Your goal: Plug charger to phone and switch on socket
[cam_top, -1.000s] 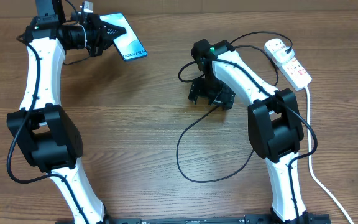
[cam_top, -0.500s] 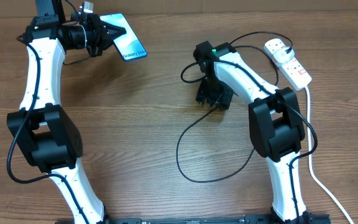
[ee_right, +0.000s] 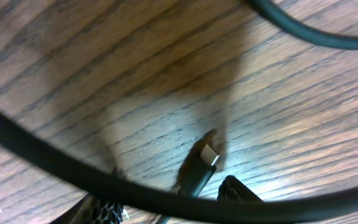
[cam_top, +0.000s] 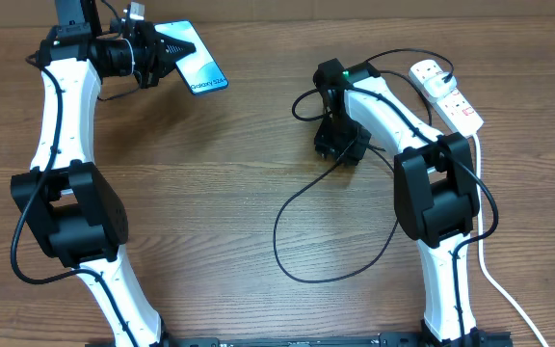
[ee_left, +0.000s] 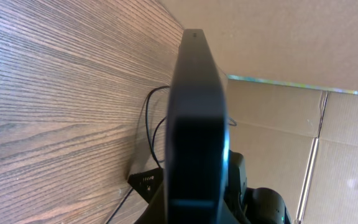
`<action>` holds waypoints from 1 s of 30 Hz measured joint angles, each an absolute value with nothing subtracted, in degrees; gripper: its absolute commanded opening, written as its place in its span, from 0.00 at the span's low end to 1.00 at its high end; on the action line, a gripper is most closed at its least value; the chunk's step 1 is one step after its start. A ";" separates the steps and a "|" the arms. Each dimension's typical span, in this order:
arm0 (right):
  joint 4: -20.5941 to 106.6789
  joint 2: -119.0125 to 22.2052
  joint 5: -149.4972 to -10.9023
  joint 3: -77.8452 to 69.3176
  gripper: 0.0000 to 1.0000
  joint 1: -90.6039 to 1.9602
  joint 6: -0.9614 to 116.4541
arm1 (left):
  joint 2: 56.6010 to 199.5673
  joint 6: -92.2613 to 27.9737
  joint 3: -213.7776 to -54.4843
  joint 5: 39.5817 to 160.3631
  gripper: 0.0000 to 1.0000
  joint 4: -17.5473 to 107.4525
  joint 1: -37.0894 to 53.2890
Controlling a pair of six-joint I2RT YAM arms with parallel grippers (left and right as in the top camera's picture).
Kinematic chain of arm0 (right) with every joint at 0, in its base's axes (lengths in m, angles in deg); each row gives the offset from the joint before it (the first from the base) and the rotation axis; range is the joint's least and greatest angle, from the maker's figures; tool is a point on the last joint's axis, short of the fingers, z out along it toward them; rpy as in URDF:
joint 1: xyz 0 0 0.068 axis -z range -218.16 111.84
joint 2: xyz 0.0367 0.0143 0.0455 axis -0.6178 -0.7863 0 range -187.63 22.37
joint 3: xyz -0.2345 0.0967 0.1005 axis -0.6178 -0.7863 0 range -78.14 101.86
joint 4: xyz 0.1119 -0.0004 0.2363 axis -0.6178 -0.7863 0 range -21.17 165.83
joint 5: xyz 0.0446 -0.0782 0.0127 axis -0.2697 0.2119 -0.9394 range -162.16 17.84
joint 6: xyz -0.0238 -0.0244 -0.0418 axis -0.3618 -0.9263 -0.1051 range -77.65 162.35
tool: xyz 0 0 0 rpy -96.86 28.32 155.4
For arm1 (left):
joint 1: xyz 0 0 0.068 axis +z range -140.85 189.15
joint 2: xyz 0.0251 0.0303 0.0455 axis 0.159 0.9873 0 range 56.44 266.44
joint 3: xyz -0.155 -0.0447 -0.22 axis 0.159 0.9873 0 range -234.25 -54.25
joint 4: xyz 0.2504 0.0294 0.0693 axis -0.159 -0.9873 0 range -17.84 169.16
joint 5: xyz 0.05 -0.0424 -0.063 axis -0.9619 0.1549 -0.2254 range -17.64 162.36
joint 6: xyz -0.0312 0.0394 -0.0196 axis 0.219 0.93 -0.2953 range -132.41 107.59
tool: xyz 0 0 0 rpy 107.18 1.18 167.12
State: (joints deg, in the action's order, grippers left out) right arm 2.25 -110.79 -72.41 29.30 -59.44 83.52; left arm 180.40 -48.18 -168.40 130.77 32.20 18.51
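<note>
While the charger's connector tip (ee_right: 205, 155) lies between the fingers (ee_right: 234, 188) of my right gripper (cam_top: 339, 145), low over the table (cam_top: 210, 202) just off centre toward 2 o'clock in the overhead view, I cannot tell whether the jaws are clamped on it or only straddling it. The charger (cam_top: 292, 207) lies in a loose loop below it, toward 5 o'clock, and one strand crosses right in front of my right wrist camera. The phone (cam_top: 200, 69) is at 11 o'clock, well apart from the tip. My left gripper (cam_top: 170, 50) is closed on one long side of it, and its screen faces up. The socket (cam_top: 447, 94) lies far out at 2 o'clock, its white cord (cam_top: 480, 202) trailing toward 5 o'clock.

Risks, as I judge them:
- If my hold on the tip is weak, it could slip or twist while being carried across, then meet the phone's port at an angle.
- The slack loop could snag on my right arm and tug the tip away.
- Pressing the tip in could push the phone out of its narrow grip.

Hidden or unclear: the phone's port, the socket's switch, and where the charger meets the socket are too small to make out. My left fingers sit mostly behind the phone.
</note>
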 measured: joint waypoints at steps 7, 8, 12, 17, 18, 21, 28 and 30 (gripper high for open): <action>2.44 -110.79 -72.80 29.25 0.46 -59.61 84.13 | 180.40 -48.18 -168.40 130.77 0.04 32.20 18.51; 2.55 -110.79 -72.80 29.17 0.46 -59.63 84.13 | 180.40 -48.18 -168.40 130.77 0.04 32.22 18.51; 3.84 -110.79 -73.02 28.10 0.45 -59.61 84.13 | 180.40 -48.18 -168.40 130.77 0.04 32.22 18.51; 6.29 -109.79 -73.76 26.00 0.42 -59.61 84.15 | 180.40 -48.18 -168.40 130.77 0.04 32.22 18.51; 6.53 -109.72 -73.85 25.89 0.41 -59.61 84.15 | 180.40 -48.18 -168.40 130.77 0.04 32.22 18.51; 6.97 -109.68 -74.42 25.71 0.39 -59.61 84.15 | 180.40 -48.18 -168.40 130.77 0.04 32.20 18.51; 6.92 -109.66 -77.15 25.54 0.21 -59.63 84.30 | 180.40 -48.18 -168.40 130.77 0.04 32.20 18.51; 6.90 -109.68 -77.63 25.54 0.21 -59.63 84.30 | 180.40 -48.15 -168.40 130.77 0.04 32.22 18.51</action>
